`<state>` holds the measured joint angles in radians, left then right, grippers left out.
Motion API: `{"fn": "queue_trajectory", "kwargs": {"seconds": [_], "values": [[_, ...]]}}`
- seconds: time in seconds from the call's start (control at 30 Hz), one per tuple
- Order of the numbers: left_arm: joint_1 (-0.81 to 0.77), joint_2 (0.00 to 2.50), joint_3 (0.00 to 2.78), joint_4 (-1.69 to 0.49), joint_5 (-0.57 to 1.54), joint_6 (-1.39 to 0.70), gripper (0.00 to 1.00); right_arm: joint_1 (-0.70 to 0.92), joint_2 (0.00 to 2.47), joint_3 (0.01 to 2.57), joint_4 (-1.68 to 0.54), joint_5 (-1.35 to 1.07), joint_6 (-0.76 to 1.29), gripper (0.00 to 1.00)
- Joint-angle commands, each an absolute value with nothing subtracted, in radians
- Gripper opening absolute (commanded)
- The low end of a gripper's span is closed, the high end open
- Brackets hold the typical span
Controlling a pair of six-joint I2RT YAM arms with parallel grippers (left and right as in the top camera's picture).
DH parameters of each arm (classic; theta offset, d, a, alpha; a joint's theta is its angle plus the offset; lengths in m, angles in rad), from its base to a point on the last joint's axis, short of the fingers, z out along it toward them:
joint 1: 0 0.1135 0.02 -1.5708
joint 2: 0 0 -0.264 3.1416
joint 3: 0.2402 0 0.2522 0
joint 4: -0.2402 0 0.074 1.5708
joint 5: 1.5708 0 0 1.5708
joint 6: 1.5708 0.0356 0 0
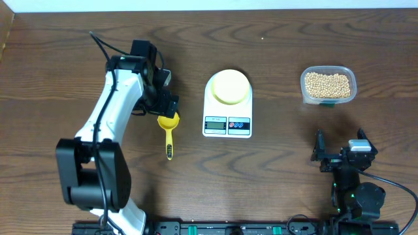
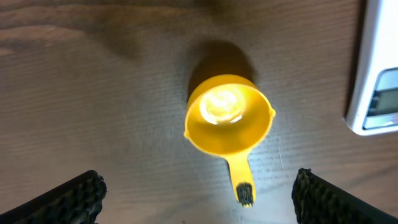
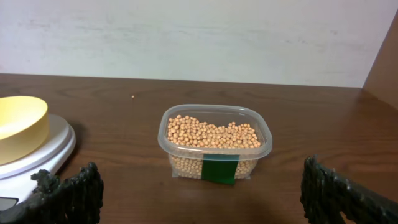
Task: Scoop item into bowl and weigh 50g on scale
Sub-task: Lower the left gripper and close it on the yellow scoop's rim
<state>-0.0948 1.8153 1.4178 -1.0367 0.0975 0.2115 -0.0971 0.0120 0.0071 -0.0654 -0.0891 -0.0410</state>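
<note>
Wooden tabletop (image 1: 52,59) showed nothing scooped: bowl (image 1: 230,86) empty on scale (image 1: 227,127), beans (image 1: 328,83) in tub (image 1: 353,78), left gripper (image 1: 167,108) spread above scoop (image 1: 168,123).

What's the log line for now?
left gripper open above bright yellow plastic scoop; right gripper open; pale yellow bowl on white scale; tan beans in clear tub

L arm (image 1: 110,104) white w/ blk joints + cable; R arm (image 1: 353,177) blk.

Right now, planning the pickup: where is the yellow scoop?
Overhead, the yellow scoop lies just left of the scale, directly beneath the left gripper, whose jaws are open.
</note>
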Motion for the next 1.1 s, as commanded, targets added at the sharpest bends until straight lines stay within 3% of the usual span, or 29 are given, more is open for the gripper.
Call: {"fn": "queue_trajectory", "kwargs": {"seconds": [0.0, 1.07], "values": [[-0.095, 1.859, 1.409, -1.031, 0.077, 0.228, 0.98, -0.104, 0.006, 0.006, -0.07, -0.081, -0.054, 0.99], [-0.094, 2.022, 1.409, -0.903, 0.033, 0.232, 0.98, -0.104, 0.006, 0.006, -0.07, -0.081, -0.054, 0.99]]}}
